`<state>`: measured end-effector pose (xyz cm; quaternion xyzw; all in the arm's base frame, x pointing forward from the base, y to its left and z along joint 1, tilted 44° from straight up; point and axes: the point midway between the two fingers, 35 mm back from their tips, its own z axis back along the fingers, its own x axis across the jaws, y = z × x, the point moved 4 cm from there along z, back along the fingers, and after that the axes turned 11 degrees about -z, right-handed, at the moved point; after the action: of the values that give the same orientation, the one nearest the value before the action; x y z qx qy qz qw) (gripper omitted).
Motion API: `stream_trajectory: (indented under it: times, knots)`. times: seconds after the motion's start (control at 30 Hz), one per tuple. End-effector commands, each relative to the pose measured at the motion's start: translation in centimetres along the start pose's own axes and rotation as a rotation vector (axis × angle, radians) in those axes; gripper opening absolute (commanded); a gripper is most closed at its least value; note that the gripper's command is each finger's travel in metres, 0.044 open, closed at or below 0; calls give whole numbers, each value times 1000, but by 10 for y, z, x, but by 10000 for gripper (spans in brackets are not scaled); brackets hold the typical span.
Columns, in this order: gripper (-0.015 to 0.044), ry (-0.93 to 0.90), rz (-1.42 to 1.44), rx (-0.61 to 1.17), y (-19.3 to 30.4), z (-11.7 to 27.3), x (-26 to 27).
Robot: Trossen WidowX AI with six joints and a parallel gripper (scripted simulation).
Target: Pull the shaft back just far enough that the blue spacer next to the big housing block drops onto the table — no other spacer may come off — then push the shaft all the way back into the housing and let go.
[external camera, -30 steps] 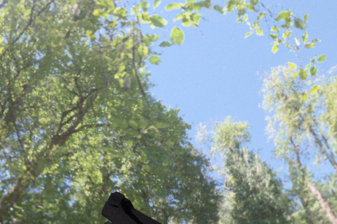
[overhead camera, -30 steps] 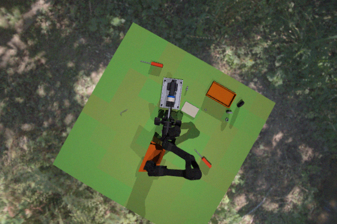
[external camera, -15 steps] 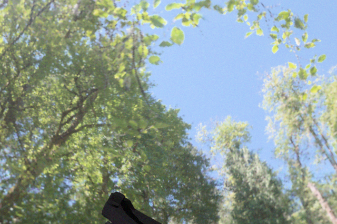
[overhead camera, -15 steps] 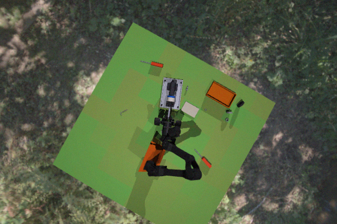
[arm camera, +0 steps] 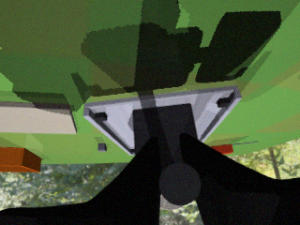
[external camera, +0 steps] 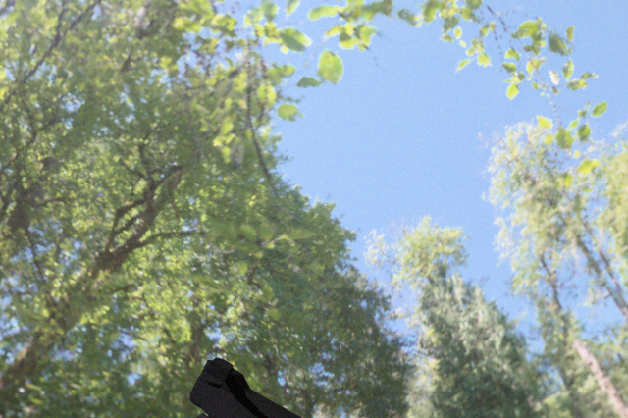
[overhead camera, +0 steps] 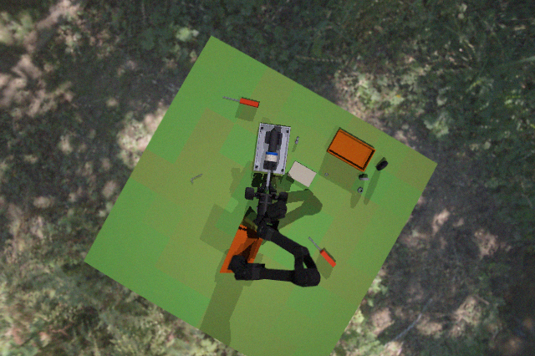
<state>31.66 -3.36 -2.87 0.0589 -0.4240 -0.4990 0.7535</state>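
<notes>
A grey baseplate point(overhead camera: 261, 144) point(arm camera: 209, 105) lies on the green table. On it stands the dark housing block point(overhead camera: 273, 138), with the blue spacer point(overhead camera: 271, 153) right next to it and a dark support point(overhead camera: 270, 165) point(arm camera: 165, 127) at the plate's near edge. The thin grey shaft point(overhead camera: 268, 177) runs from the spacers over the plate's near edge toward the arm. My gripper point(overhead camera: 266, 189) point(arm camera: 169, 142) is shut on the shaft's near end, whose round knob point(arm camera: 179, 183) shows between the black fingers in the wrist view. The spacers are hidden in the wrist view.
A beige plate point(overhead camera: 302, 173) point(arm camera: 34, 119) lies right of the baseplate, with an orange tray point(overhead camera: 350, 150) and small dark parts point(overhead camera: 381, 165) further right. Red-handled screwdrivers point(overhead camera: 248, 102) point(overhead camera: 327, 256) and a small bolt point(overhead camera: 196, 178) lie around. An orange block point(overhead camera: 239, 248) sits under the arm. The exterior view shows trees, sky and an arm tip point(external camera: 223, 392).
</notes>
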Motion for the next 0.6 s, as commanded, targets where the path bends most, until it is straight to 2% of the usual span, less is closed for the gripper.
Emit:
stream_trajectory:
  times: [0.0, 0.57]
  knots:
    - [0, -2, 3, -1, 0, 1, 1]
    - [0, -2, 3, -1, -2, 2, 1]
